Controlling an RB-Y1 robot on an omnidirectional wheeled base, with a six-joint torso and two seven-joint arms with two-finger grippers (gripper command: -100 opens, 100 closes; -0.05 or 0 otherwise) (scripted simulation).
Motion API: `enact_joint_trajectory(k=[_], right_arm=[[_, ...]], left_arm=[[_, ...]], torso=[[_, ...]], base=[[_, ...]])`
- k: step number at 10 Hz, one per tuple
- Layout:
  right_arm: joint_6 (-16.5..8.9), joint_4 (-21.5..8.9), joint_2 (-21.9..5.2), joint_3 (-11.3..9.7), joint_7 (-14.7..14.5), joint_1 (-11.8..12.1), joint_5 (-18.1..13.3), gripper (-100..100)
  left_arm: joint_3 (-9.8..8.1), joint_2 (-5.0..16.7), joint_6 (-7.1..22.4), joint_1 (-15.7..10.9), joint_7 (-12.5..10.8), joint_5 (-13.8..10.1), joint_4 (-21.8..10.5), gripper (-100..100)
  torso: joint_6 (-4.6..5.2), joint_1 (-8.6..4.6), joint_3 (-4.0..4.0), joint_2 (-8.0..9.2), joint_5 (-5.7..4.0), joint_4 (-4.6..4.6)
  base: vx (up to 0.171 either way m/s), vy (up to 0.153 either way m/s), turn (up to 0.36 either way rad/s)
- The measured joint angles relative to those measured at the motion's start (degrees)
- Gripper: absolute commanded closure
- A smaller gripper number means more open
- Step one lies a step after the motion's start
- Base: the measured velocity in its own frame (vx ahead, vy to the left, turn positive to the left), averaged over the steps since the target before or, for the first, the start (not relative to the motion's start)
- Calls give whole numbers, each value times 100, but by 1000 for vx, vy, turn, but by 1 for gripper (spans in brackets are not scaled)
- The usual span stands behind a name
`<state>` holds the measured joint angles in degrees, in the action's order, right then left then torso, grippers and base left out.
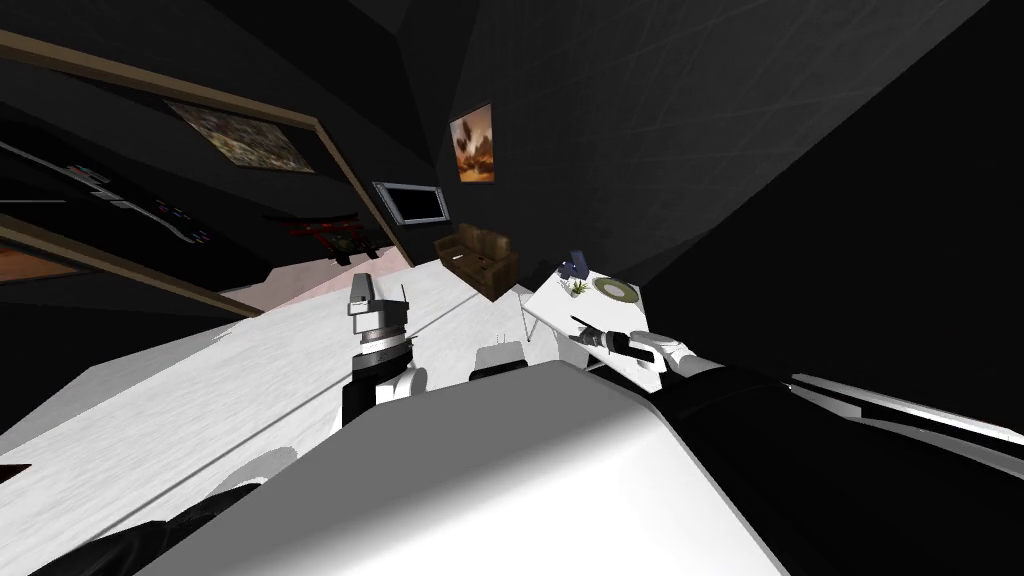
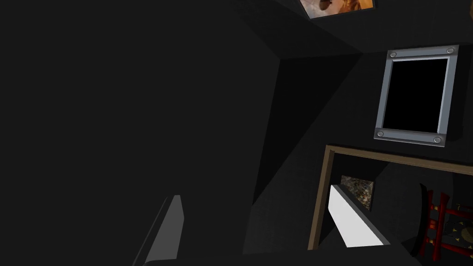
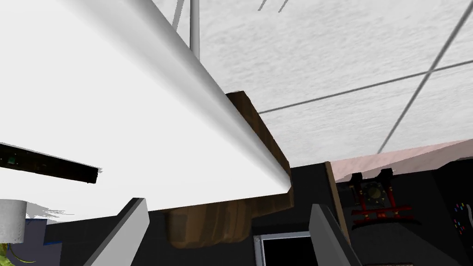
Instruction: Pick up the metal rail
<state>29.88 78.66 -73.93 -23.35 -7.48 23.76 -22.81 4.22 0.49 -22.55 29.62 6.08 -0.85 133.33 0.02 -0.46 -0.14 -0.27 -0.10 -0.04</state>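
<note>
So the right claw (image 3: 227, 203) is hanging wide open, gripping nothing, just off the edge of the white counter (image 3: 115, 115). The rail (image 3: 51, 165) is lying flat on the counter's top, looking like a thin dark bar rather than anything shiny. It's sitting off to one side of the claw, not between the fingers. In the head view I think the thin dark sliver on the counter's near side, right by the arm's tip, is the same rail, but it's tiny so I'm not betting on it. A plate (image 1: 615, 290) and a small plant (image 1: 578, 287) are sitting at the counter's far end, well apart from the rail. The left claw (image 2: 255, 194) is also standing open and empty, held up well away from the counter, doing nothing. Progress-wise, the reach is still under way. Lining up over the rail, closing on it and lifting it off the counter are all left to do.
</note>
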Motion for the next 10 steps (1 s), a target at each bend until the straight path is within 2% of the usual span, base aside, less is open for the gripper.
enact_joint_trajectory(k=[3, 4, 5, 6, 7, 8, 9, 10], right_arm=[[140, -440, -377, -220, -79, 84, -377, -100], [169, -515, -483, -269, -94, 141, -469, -100], [167, -488, -688, -286, -95, 304, -545, -100], [196, -546, -743, -295, -117, 355, -588, -100], [307, -777, -736, -378, -158, 310, -702, -100], [334, -784, -838, -403, -202, 472, -773, -100], [425, -944, -896, -469, -233, 505, -875, -100], [523, -1138, -875, -603, -237, 444, -1031, -100]], left_arm=[[-1, 0, 0, 1, 0, 0, 0, 0], [0, 0, 0, 0, 0, 0, 0, 0], [0, 0, 0, 0, 0, 0, 0, 0], [0, 0, 0, 1, 0, 0, 0, 0], [0, 0, 0, 1, 0, 0, 0, 0], [0, 0, 0, 0, 0, 0, 0, 0], [-1, 0, 0, 1, 0, 0, 0, 0], [-1, 0, 0, 1, 0, 0, 0, 0]], torso=[[5, -2, -4, -6, -3, -2], [4, 7, 1, 3, 0, 0], [3, 1, 1, 2, 0, 1], [6, 8, 2, 4, -2, 1], [4, 14, 2, 3, 0, 1], [3, 7, 1, 2, 0, 0], [4, 1, -2, -3, -2, -1], [5, -2, -2, -3, -4, -1]], base=[[48, -102, 140], [30, -106, 189], [27, -83, 85], [28, -62, 100], [33, -93, 185], [45, -109, 153], [43, -111, 116], [34, -113, 132]])
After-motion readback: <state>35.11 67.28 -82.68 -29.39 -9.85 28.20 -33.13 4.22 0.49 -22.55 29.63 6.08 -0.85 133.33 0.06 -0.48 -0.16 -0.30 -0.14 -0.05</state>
